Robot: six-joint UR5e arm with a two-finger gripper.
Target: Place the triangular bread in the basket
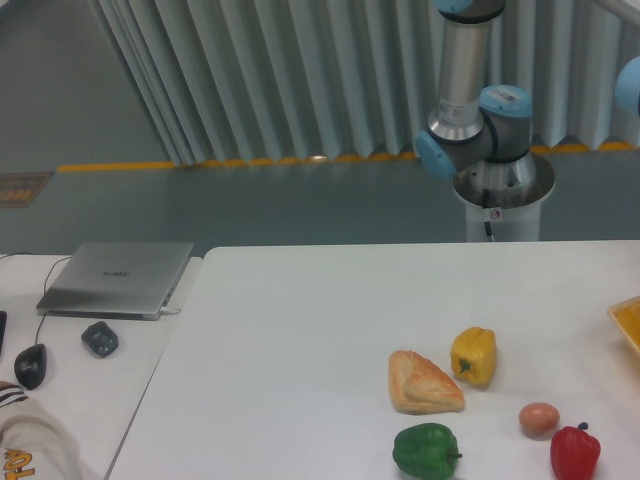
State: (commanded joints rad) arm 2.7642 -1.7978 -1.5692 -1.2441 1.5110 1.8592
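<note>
One triangular bread [424,382] lies flat on the desk [300,340] just beside the yellow pepper [473,355], well apart from the basket [628,320] at the right edge; hand out of view, state unknown

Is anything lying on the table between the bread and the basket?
Yes. The yellow pepper sits just right of the bread, roughly on the line toward the basket at the right edge. The egg and red pepper lie nearer the camera, off that line. The claw is out of view.
</note>
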